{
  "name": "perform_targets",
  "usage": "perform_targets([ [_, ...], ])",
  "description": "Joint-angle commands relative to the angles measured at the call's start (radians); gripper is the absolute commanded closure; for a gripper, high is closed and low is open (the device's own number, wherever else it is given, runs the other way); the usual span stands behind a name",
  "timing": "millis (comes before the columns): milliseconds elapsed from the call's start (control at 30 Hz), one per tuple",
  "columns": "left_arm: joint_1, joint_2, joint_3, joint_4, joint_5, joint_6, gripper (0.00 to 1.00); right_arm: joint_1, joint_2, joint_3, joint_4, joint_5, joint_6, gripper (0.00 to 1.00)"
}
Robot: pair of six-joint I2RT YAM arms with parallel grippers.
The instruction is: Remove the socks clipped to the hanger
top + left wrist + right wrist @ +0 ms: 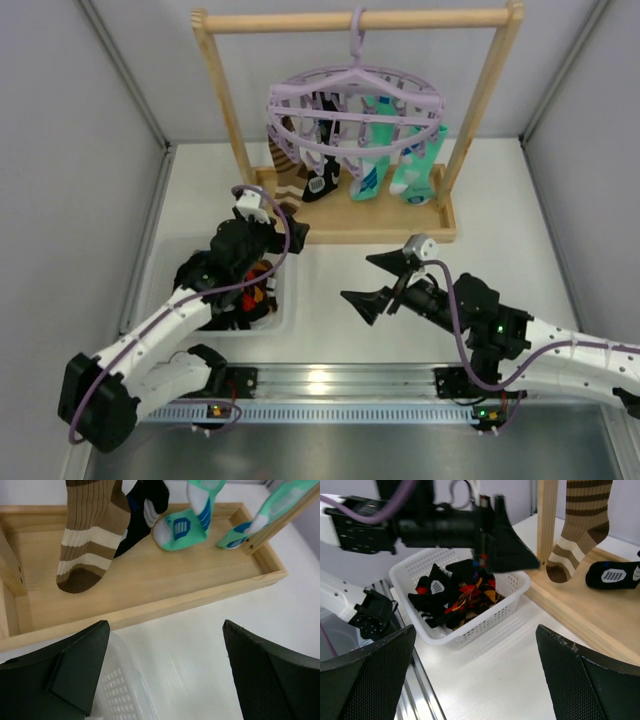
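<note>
Socks (pixel 372 165) hang clipped to the hanger (pixel 352 92), beyond both empty, spread tools.
Left tool (pixel 165 627) hovers wide open over the basket (pixel 470 630) rim, probably for a drop or to reach the brown striped sock (pixel 87 535) straight ahead; right tool (pixel 374 283) is open too, empty. Right wrist view alone shows clearly the argyle and dark socks (pixel 460 592) in the basket beneath the left tool.

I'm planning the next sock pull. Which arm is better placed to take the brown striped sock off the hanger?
Probably left. The left end effector, open, sits at the wooden tray's left end, close to the brown striped sock. The right end effector, also open, is farther from the sock, over the table.
</note>
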Motion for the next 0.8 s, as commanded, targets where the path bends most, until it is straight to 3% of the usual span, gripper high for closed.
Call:
perform_targets([
  [0, 0.017, 0.147, 0.053, 0.250, -0.029, 0.107, 0.02, -0.006, -0.042, -0.018, -0.046, -0.038, 0.004, 0.01],
  [200, 0.071, 0.305, 0.107, 0.375, -0.062, 0.236, 0.02, -0.006, -0.088, -0.066, -0.050, -0.063, -0.017, 0.01],
  [333, 0.139, 0.403, 0.112, 0.498, 0.092, 0.297, 0.02, -0.006, -0.086, -0.067, -0.040, -0.115, -0.039, 0.01],
  [500, 0.277, 0.552, 0.197, 0.533, 0.246, 0.276, 0.02, -0.005, -0.079, -0.072, -0.030, -0.274, -0.065, 0.01],
  [767, 0.321, 0.735, 0.320, 0.544, 0.415, 0.332, 0.02, -0.006, -0.042, -0.102, 0.048, -0.431, -0.114, 0.00],
])
